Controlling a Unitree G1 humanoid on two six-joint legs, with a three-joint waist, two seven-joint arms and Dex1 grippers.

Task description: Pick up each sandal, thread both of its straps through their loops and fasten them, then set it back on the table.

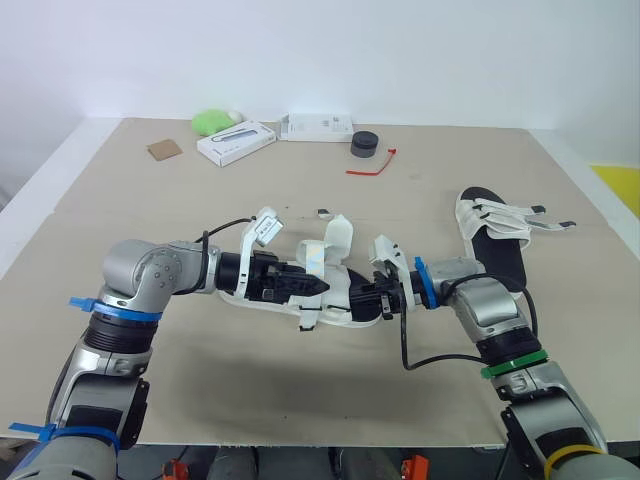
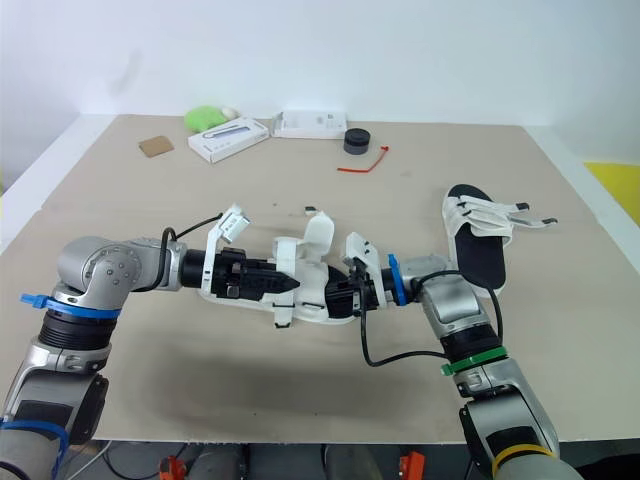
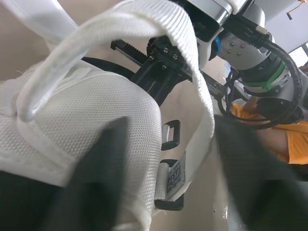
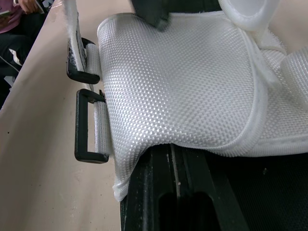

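Grippers face each other at the near middle of the table (image 1: 300,390), where you have one sandal (image 1: 348,317) between them. Your left gripper (image 1: 318,285) points in from the left, its two fingers (image 3: 98,183) standing well apart, with the white upper (image 4: 183,82) and a looping strap (image 3: 159,19) lying between them. Your right gripper (image 1: 378,300) points in from the opposite end, right up against the sandal. Whether it is clamped cannot be told.

The sandal has a black sole and a white woven-mesh upper edged in white binding. Two black rectangular loops (image 4: 89,127) hang side by side at the upper's edge on short white webbing tabs. One strap is threaded through its loop, unfastened; the other stands up loose. A small sewn tag (image 3: 175,175) on one tab carries print too blurred to read.

The second sandal (image 1: 497,240) lies on the table to your right, well apart from the first. Its black footbed faces up, and white straps cross it with their ends trailing off the outer side.

Along the far edge sit a green lump (image 1: 212,122), two white boxes (image 1: 236,141) with print too small to read, a black round object (image 1: 365,145), a red tie (image 1: 372,165) and a brown card (image 1: 165,150).
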